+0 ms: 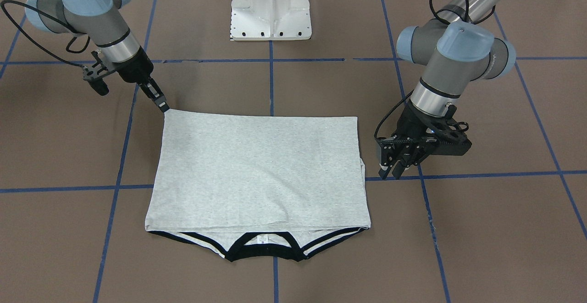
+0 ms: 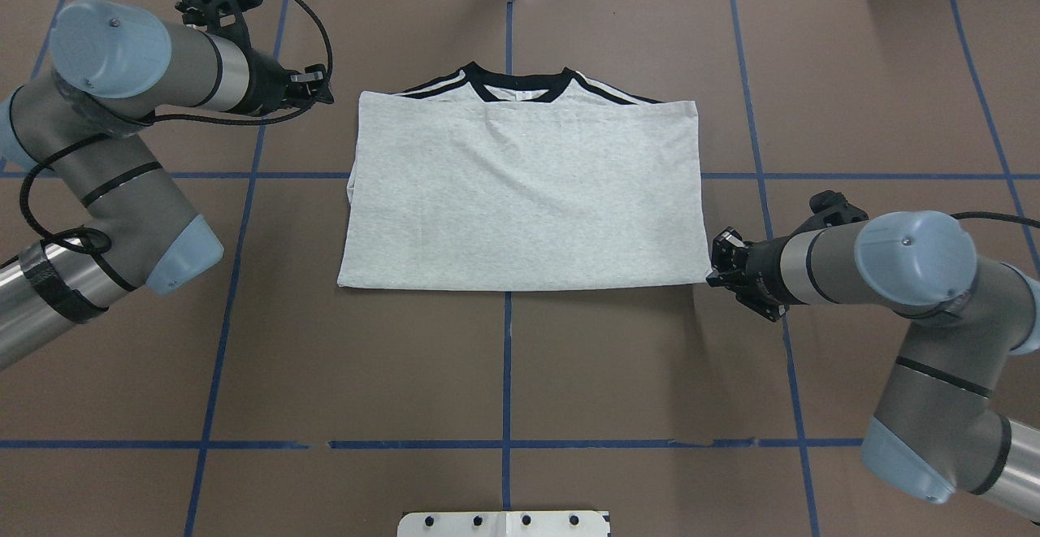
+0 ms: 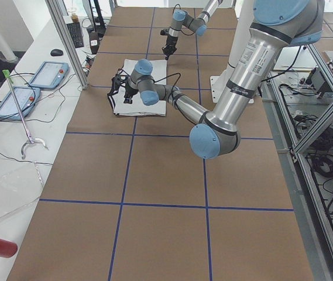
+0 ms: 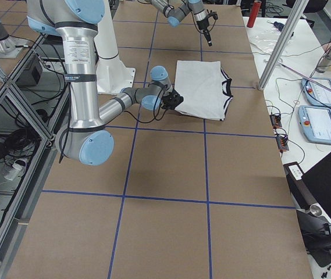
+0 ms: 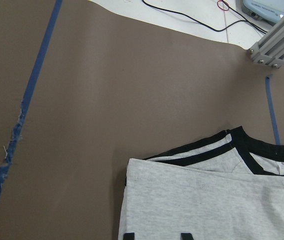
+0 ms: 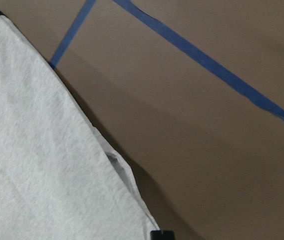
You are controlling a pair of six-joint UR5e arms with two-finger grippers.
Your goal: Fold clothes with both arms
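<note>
T-shirt (image 1: 261, 170) halved on tabletop (image 1: 321, 92); left fingers (image 1: 384, 168) open, right fingers (image 1: 160, 101) closed at corner; only that corner to be pulled.

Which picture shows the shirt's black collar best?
The front-facing view: the collar lies nearest, whole, label showing. Overhead shows it whole but farther; left wrist only half; side views tiny; right wrist not at all.

Left gripper (image 1: 390, 173) tilts down, jaws apart; right gripper (image 1: 163, 106) angles down, jaws together.
</note>
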